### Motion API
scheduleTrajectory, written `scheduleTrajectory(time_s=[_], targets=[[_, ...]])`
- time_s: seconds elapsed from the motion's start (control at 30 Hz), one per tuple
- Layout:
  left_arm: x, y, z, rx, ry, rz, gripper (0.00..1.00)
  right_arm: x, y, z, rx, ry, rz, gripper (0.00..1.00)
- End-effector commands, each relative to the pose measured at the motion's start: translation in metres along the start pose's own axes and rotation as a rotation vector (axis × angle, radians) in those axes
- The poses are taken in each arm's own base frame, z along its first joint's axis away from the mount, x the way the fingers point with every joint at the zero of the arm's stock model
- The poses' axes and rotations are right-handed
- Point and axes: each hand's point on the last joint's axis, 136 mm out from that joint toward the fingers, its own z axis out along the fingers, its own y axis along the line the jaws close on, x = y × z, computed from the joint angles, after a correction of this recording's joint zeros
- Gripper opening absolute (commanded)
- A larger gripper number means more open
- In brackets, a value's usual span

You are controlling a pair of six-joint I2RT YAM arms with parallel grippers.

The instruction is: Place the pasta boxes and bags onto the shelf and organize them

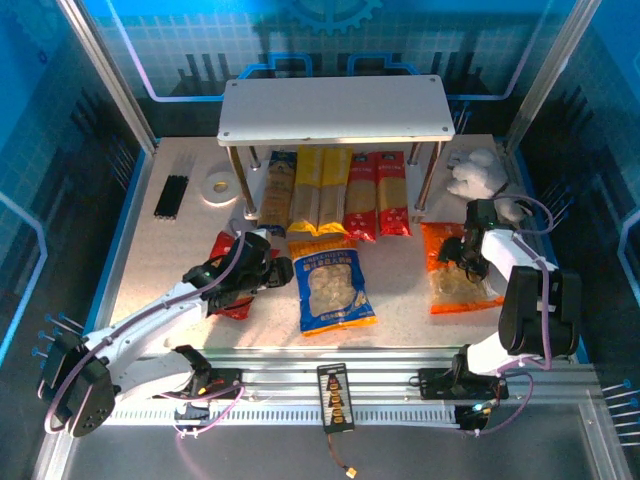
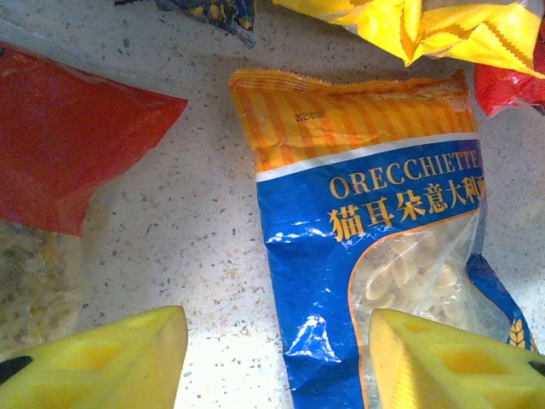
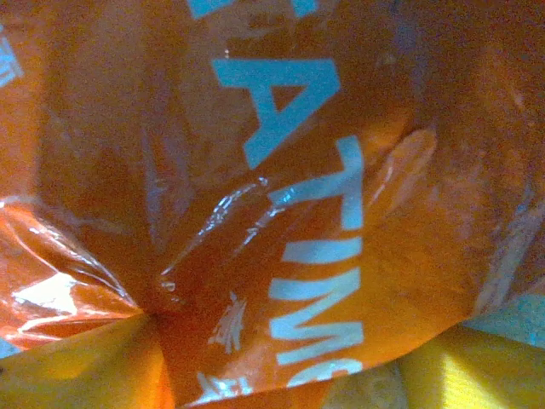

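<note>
Pasta bags on the tabletop — spaghetti packs (image 1: 330, 190) under the shelf (image 1: 335, 110).
Right gripper (image 1: 462, 262) closing on orange bag (image 3: 281, 213); left gripper (image 2: 277, 354) spread wide between red bag (image 2: 68, 136) and blue bag (image 2: 375, 247).

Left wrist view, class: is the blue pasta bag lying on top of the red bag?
No. The blue pasta bag lies flat on the table, with a strip of bare tabletop between it and the red bag.

Open hand (image 2: 277, 358) btwn red bag (image 2: 68, 141) & blue bag (image 2: 375, 247).
</note>
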Motion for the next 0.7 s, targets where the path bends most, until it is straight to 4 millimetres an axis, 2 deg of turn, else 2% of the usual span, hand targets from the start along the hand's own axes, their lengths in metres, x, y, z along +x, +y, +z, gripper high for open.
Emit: scheduleTrajectory(time_s=[0.0,0.2,0.4,0.57,0.67], targets=[[-0.01,-0.012,-0.004,0.025,-0.027,0.014,0.59,0.024,0.006,0.011,-0.056,0.11,-0.004,0.62],[-0.009,-0.013,-0.004,0.032,-0.027,0.013,0.6,0.029,0.01,0.007,-0.083,0.125,0.002,0.39],[-0.009,-0.014,-0.006,0.041,-0.03,0.012,0.6,0.034,0.01,0.002,-0.091,0.13,0.003,0.24],[-0.009,-0.015,-0.007,0.048,-0.027,0.009,0.6,0.036,0.007,-0.002,-0.082,0.124,0.004,0.02],[-0.009,-0.017,-0.008,0.053,-0.027,0.009,0.6,0.037,0.006,-0.004,-0.079,0.118,0.009,0.0]])
